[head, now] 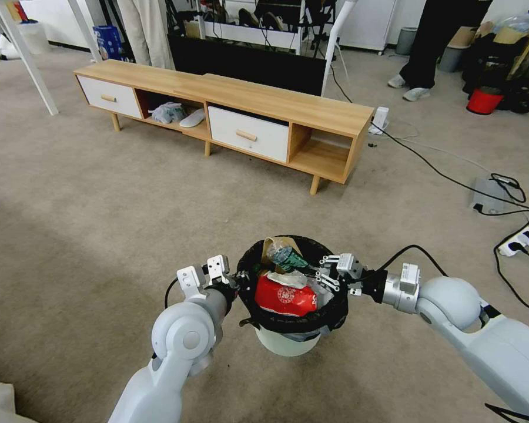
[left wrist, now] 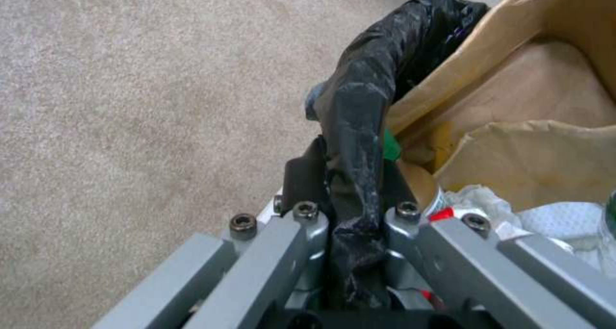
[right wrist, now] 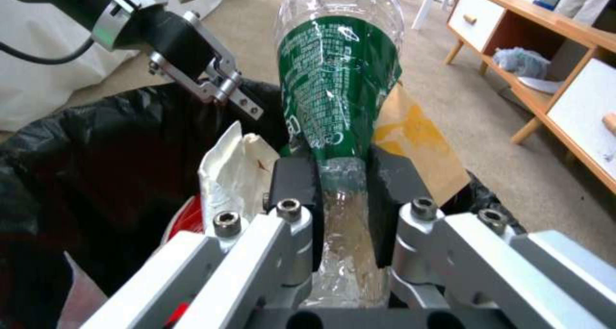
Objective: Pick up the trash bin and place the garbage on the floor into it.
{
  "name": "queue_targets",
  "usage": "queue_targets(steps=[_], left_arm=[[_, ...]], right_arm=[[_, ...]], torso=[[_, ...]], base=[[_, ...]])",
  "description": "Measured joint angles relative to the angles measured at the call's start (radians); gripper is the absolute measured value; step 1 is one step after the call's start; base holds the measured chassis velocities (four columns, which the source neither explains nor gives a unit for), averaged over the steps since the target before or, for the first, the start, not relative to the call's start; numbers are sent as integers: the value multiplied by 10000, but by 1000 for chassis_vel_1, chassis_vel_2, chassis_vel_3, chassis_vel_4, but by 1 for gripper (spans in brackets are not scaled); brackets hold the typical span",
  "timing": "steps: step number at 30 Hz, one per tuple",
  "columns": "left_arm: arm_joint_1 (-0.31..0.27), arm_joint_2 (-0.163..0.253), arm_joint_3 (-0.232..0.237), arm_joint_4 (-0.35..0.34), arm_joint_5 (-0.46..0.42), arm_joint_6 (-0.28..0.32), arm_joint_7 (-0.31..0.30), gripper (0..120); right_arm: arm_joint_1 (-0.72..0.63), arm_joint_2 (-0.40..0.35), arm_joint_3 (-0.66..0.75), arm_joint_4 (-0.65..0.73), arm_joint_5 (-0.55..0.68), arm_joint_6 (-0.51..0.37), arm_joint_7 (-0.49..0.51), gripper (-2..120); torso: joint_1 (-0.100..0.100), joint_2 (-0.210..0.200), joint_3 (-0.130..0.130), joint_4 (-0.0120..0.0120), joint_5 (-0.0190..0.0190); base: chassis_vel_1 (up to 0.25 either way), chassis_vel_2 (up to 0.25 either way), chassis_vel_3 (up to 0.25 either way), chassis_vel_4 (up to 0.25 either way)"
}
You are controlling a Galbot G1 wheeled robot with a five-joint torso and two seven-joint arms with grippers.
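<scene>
The trash bin (head: 286, 342) is white with a black bag (head: 288, 320) folded over its rim, and it sits low in the middle of the head view, between my arms. My left gripper (head: 236, 283) is shut on the bin's left rim; the left wrist view shows the black bag (left wrist: 359, 127) pinched between its pads. My right gripper (right wrist: 343, 194) is shut on a clear bottle with a green label (right wrist: 340, 79), held over the bin's right side (head: 289, 257). Inside lie a red wrapper (head: 285, 296), a brown paper bag (left wrist: 532, 103) and white tissue (left wrist: 552, 218).
A long wooden cabinet (head: 247, 97) with white drawers stands ahead on the carpet. Black cables and power strips (head: 514, 226) lie on the floor to the right. A red bucket (head: 484, 101) and a person's legs (head: 420, 59) are at the back right.
</scene>
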Motion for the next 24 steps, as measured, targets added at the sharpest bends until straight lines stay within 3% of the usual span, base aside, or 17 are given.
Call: queue_targets(steps=[5, 10, 13, 15, 24], left_arm=[[-4, -24, 13, 43, 42, -5, 17, 4], [-7, -62, 27, 60, 88, -6, 23, 4], [-1, -66, 27, 62, 109, -6, 23, 4], [6, -73, 27, 81, 138, -6, 23, 4], [36, -111, 30, 125, 210, -6, 24, 4]], right_arm=[[-7, 31, -24, 57, 18, 188, 116, 13], [0, 42, 0, 85, 27, 208, 162, 33], [1, 43, 10, 87, 31, 209, 163, 38], [-1, 40, 27, 109, 58, 211, 174, 51], [-9, 43, 33, 109, 120, 210, 246, 83]], torso=[[0, 0, 1, 0, 0], [0, 1, 0, 0, 0], [0, 0, 1, -1, 0], [0, 1, 0, 0, 0], [0, 0, 1, 0, 0]], base=[[0, 0, 0, 0], [0, 0, 0, 0], [0, 0, 0, 0], [0, 0, 0, 0], [0, 0, 0, 0]])
